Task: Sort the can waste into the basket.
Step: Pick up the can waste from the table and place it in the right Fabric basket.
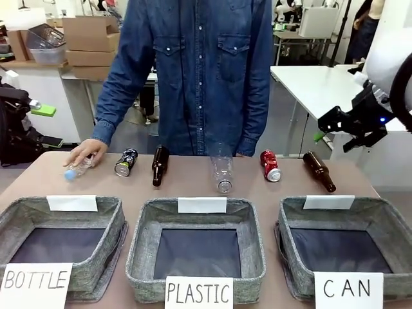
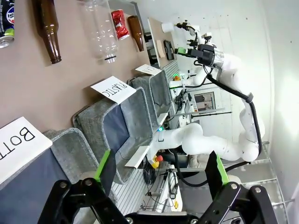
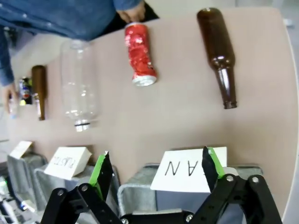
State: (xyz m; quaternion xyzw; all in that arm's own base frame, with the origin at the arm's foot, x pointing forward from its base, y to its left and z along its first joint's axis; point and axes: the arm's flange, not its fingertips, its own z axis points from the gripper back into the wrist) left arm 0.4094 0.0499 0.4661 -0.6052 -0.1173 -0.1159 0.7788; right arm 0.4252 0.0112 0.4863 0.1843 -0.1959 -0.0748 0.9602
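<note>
A dented red can (image 1: 269,165) lies on the brown table, right of the middle, and shows ahead of my right gripper as the red can (image 3: 139,55). A dark can (image 1: 125,162) lies far left, next to the person's hand (image 1: 87,151). The grey felt basket (image 1: 291,222) with the CAN sign (image 1: 347,290) stands at the front right. My right gripper (image 1: 335,134) hangs open, high above the table's right edge. In its own view the right gripper (image 3: 155,169) is over the basket's rim (image 3: 138,195). My left gripper (image 2: 160,167) is open over the leftmost basket, holding nothing.
Two brown glass bottles (image 1: 159,165) (image 1: 319,171) and a clear plastic bottle (image 1: 222,168) lie in the same row. The person's hand rests on a small plastic bottle (image 1: 74,171). Baskets signed PLASTIC (image 1: 137,254) and BOTTLE (image 1: 112,248) fill the front left and middle.
</note>
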